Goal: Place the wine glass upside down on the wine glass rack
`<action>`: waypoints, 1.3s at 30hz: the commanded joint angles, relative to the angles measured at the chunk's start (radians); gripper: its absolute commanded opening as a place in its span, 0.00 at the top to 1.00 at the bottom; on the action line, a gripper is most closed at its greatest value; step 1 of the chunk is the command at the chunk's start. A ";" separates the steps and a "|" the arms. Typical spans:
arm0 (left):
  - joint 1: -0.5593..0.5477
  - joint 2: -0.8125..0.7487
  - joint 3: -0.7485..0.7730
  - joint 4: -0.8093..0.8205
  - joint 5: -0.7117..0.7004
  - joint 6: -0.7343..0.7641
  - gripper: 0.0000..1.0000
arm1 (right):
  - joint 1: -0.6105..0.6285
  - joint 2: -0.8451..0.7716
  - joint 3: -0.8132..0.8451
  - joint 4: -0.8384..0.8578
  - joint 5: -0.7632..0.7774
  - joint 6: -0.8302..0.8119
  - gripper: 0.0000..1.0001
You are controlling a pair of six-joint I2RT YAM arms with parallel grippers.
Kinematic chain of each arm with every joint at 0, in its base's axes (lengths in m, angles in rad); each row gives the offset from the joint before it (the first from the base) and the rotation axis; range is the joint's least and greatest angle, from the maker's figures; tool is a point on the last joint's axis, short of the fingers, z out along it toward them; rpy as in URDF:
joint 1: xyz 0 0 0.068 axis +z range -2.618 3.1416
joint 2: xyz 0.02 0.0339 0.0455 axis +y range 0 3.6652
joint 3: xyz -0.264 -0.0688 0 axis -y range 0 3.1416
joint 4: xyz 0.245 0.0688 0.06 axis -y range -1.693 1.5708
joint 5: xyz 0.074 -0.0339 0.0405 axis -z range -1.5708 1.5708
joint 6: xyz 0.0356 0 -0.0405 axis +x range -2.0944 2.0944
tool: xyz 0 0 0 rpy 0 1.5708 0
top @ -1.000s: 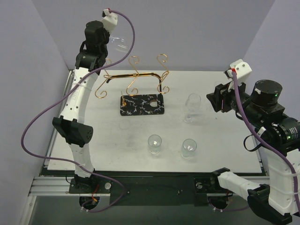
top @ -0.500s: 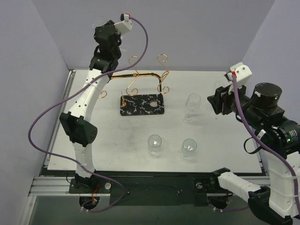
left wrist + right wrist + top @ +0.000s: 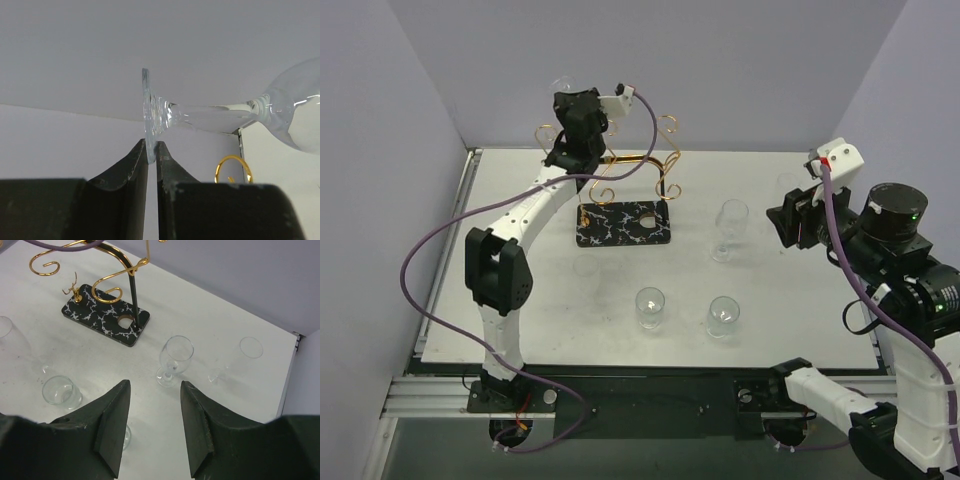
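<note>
Clear-glass wine glass [image 3: 210, 117]: foot pinched in left hand [image 3: 151, 146], stem sideways, above copper-gold wire rack [image 3: 638, 158], desk's far edge.

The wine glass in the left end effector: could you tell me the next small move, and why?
Probably ease the wine glass down so its stem enters the wine glass rack. The left end effector pinches only the foot's rim, above the rack's left loops, and the glass is not hung yet.
</note>
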 commanded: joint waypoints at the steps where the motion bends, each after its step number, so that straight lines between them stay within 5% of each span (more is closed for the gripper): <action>1: -0.010 -0.097 -0.075 0.187 -0.027 0.058 1.00 | -0.011 -0.014 -0.009 0.027 -0.016 0.008 0.60; 21: -0.042 -0.272 -0.345 0.218 -0.058 0.075 1.00 | -0.035 -0.032 -0.023 0.030 -0.029 0.012 0.60; 39: -0.014 -0.303 -0.426 0.215 -0.058 0.068 1.00 | -0.035 -0.040 -0.039 0.028 -0.025 0.008 0.60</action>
